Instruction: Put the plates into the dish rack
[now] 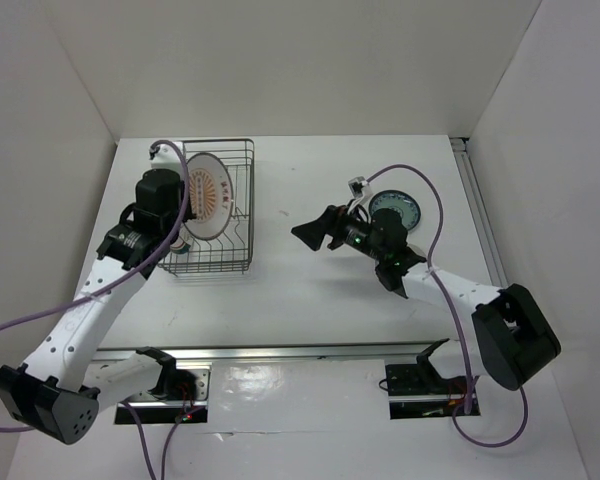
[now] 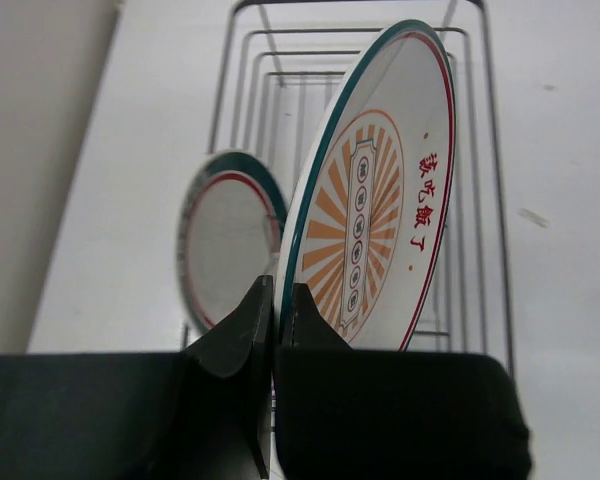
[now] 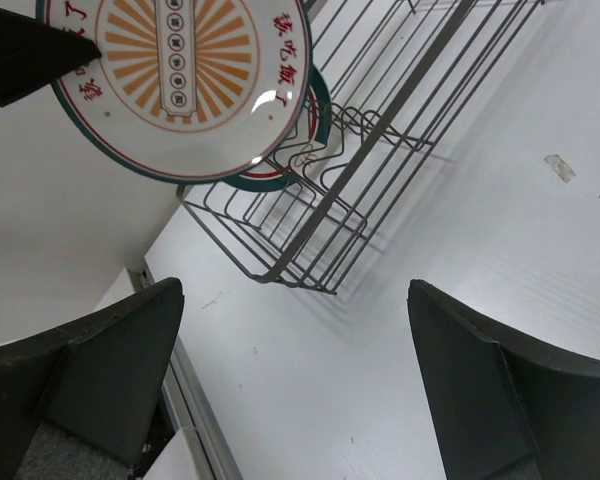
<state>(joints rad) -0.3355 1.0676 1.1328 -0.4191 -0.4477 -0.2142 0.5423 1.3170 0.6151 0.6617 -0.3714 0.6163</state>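
Left gripper (image 2: 276,300): jaws pressed onto the rim of the sunburst plate (image 2: 370,220), pinching it on edge.
Sunburst plate: tilted, held within the outline of the dish rack (image 1: 235,165); whether its lower edge sits in the prongs cannot be told.
Teal-red rimmed plate (image 2: 225,240): stands on edge in the rack, just beside the held plate.
Right gripper (image 3: 295,290): jaws spread wide, holding nothing, above the table (image 1: 300,300) to the right of the rack.
Patterned teal-blue plate (image 1: 398,208): lies flat on the table, partly hidden by the right arm, well apart from the rack.
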